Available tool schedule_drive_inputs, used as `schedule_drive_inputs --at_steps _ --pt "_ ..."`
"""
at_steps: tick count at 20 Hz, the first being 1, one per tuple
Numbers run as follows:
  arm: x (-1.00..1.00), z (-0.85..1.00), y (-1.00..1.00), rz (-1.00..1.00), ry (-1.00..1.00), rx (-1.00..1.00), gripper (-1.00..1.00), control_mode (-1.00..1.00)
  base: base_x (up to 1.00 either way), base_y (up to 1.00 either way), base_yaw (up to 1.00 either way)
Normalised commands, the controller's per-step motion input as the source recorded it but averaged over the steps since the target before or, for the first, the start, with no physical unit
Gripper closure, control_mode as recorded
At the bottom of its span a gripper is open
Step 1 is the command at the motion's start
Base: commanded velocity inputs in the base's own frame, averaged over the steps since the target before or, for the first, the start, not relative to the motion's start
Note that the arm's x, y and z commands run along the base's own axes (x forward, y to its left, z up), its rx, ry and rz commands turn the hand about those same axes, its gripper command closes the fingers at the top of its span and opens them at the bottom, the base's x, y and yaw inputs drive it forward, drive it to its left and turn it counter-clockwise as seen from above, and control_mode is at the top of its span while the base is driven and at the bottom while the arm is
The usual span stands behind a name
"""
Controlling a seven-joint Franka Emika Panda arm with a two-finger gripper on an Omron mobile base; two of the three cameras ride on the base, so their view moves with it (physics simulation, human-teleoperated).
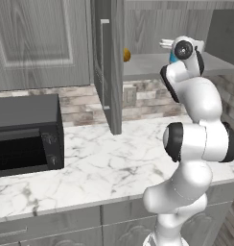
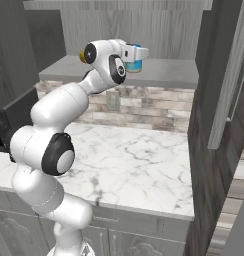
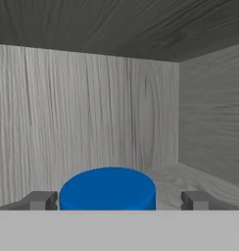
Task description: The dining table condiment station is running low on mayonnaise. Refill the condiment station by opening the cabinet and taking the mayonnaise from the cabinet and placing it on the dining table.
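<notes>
Black microwave at far left on the counter, clear of the work. Cabinet door swung wide, edge-on, to give the arm a way in. Orange item left on the shelf, off the reach line. Further right, tool level inside the cabinet, fingertips spread either side of the mayonnaise; apart, not yet clamped, likely lined up for closing. Jar upright on the shelf.
</notes>
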Motion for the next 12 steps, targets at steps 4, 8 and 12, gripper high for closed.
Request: schedule_drive_inputs --at_steps 4,8,12 --pt "0.07 -0.02 -0.01 0.0 0.0 0.0 -1.0 -1.0 0.0 0.0 0.0" --pt "0.11 -0.04 0.04 0.01 0.03 0.0 1.0 -1.0 0.0 0.0 0.0" --pt "0.1 -0.02 0.07 0.01 0.0 0.0 1.0 -1.0 0.0 0.0 0.0"
